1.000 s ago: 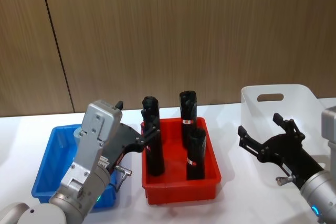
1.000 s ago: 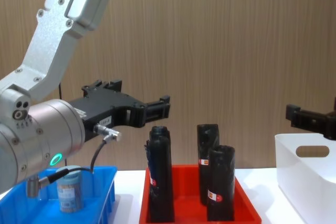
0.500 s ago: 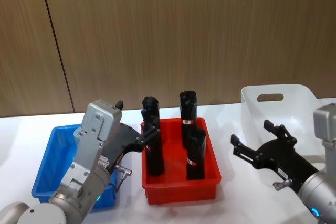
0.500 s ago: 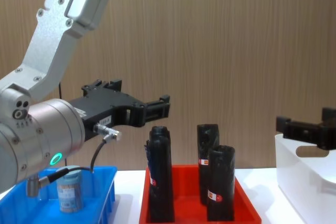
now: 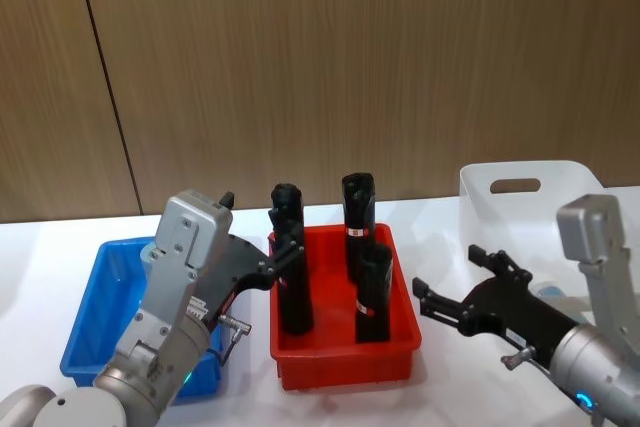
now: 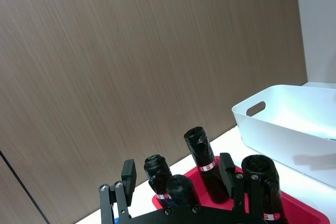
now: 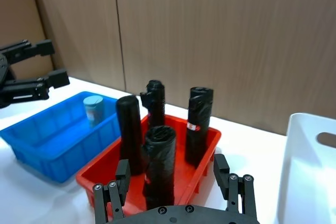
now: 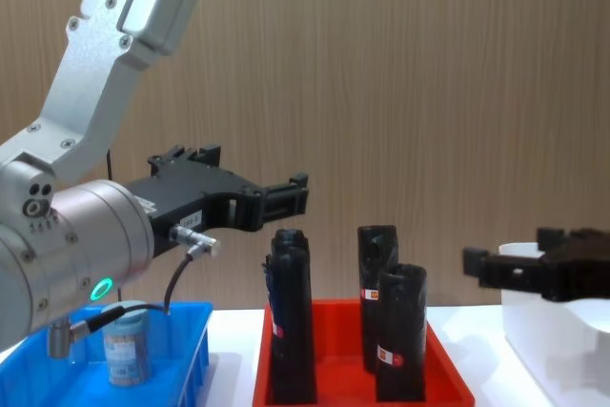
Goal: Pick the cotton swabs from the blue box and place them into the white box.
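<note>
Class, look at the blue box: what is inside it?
One jar of cotton swabs stands upright inside the blue box, toward its back. In the head view the left arm covers much of the box's floor; the right wrist view shows bare floor elsewhere.

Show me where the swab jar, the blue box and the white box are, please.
swab jar [image 7: 94,107], right wrist view, on its side just below the lid.
blue box [image 5: 88,329], head view, on the bare floor by its left wall.
white box [image 6: 294,129], left wrist view, on its near outer wall.

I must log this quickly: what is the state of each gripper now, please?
Left gripper: open, holding nothing, raised beside the blue box.
Right gripper: open, holding nothing, between the red tray and the white box.
</note>
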Controlling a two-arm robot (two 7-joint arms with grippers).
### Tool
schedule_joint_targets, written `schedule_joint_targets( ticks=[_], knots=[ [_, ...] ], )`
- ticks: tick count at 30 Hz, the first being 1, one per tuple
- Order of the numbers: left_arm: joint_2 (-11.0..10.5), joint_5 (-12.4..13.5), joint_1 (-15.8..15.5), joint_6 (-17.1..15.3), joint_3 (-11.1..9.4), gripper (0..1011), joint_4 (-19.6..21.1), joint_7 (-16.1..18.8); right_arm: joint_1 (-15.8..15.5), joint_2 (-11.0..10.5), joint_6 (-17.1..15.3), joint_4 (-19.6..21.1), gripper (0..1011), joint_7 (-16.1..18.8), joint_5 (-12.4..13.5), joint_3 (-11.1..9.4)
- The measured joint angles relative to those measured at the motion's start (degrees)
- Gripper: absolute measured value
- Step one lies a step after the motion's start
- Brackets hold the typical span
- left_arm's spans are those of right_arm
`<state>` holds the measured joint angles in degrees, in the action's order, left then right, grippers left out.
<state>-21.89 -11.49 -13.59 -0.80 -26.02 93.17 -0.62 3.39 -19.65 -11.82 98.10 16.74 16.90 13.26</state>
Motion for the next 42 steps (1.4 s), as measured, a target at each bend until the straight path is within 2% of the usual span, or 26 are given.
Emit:
schedule_joint_targets(
  ticks=[8,21,42],
  knots=[
    [0.0,0.0,0.0,0.0,0.0,1004,0.0,0.0,3.5,1.5,-2.4,-4.9,1002,4.2,-0.5,0.7],
    [0.0,0.0,0.0,0.0,0.0,1004,0.0,0.0,9.8,4.5,-3.3,-15.1,1002,8.9,-2.8,2.1],
    [0.0,0.0,0.0,0.0,0.0,1004,0.0,0.0,19.0,9.3,-1.3,-29.2,1002,10.7,-7.1,4.3]
  ],
)
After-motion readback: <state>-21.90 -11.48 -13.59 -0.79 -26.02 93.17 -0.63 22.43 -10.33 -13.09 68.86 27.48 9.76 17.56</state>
